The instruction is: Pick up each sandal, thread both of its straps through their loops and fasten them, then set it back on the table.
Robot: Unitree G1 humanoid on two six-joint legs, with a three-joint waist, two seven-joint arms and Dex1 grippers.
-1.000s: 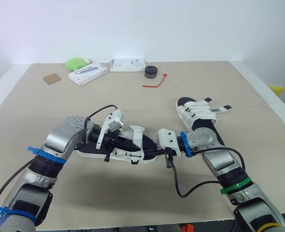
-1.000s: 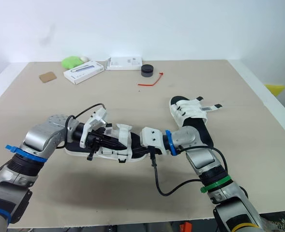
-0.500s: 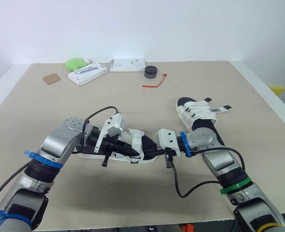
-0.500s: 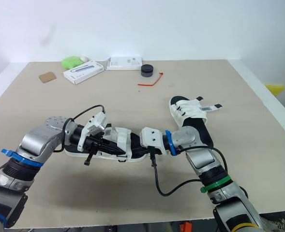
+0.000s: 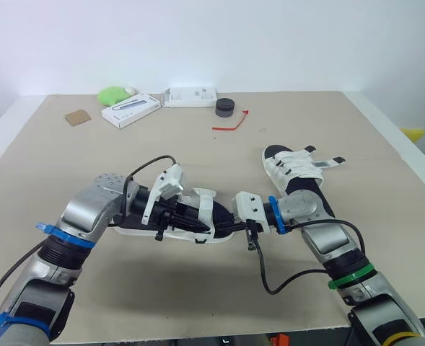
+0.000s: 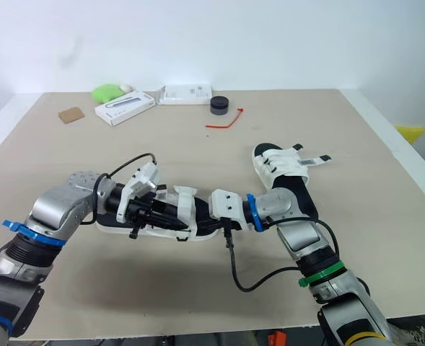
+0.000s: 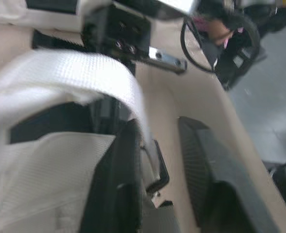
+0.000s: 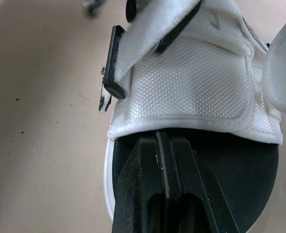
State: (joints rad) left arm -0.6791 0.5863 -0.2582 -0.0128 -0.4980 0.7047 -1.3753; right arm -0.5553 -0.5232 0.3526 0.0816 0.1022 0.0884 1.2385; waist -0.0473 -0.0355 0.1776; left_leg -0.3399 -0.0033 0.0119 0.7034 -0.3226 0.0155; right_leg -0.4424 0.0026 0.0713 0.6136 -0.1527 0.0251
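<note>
Left fingers (image 7: 117, 194) apart at strap (image 7: 75, 73); right fingers (image 8: 147, 189) closed on sandal (image 8: 196, 92) footbed

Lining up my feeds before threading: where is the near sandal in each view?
Left eye: near sandal, low centre.
Right eye: low, just left of centre.
Left wrist: its white strap, ahead of the left tool.
Right wrist: its mesh upper, ahead of the right tool.
Landmark: the beige table.

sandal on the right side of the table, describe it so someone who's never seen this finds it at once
On the tan table, look at the right half. There the sandal lies flat by itself, white straps over a black footbed. Unlike the other sandal near the front middle, its strap ends stick out toward the table's right edge.
</note>
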